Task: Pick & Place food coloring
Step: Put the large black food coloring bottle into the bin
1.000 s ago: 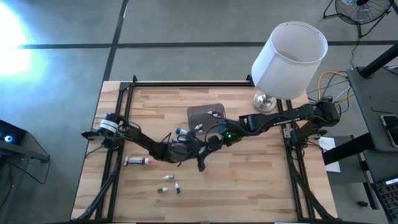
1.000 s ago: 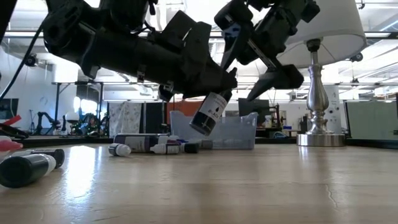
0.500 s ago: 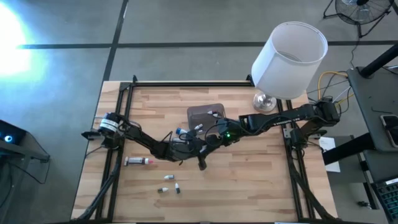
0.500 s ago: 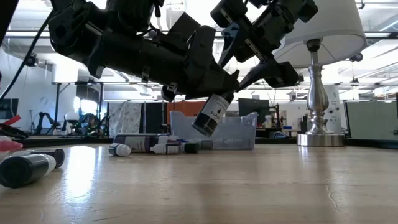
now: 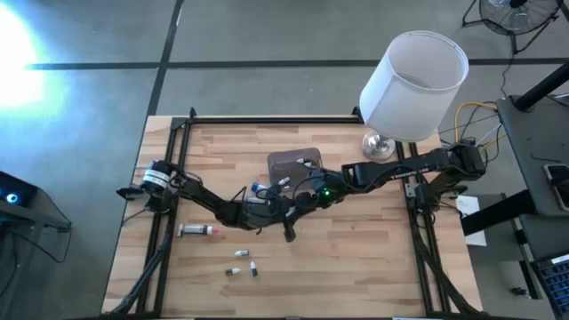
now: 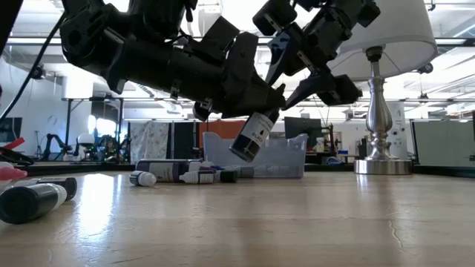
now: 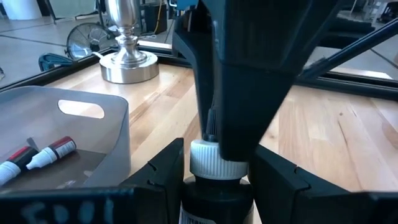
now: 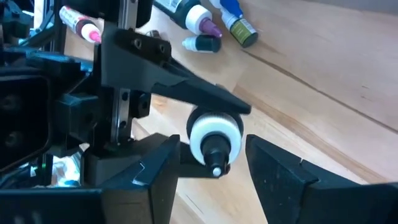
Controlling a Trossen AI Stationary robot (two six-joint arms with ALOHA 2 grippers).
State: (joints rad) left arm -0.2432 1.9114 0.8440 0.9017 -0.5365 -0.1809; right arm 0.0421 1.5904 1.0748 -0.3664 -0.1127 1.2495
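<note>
Bottle tilted in left claw, white cap

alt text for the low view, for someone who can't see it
Two dark arms meet above a wooden table; the left end effector holds a dark, white-labelled bottle tilted in mid-air. Behind lie more small bottles, a translucent tub and a silver lamp.

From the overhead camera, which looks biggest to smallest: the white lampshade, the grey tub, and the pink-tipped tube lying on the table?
1. Lampshade, though it stands nearer the camera, which inflates it.
2. Grey tub, partly hidden by the arms.
3. Pink-tipped tube, clearly smallest.
</note>
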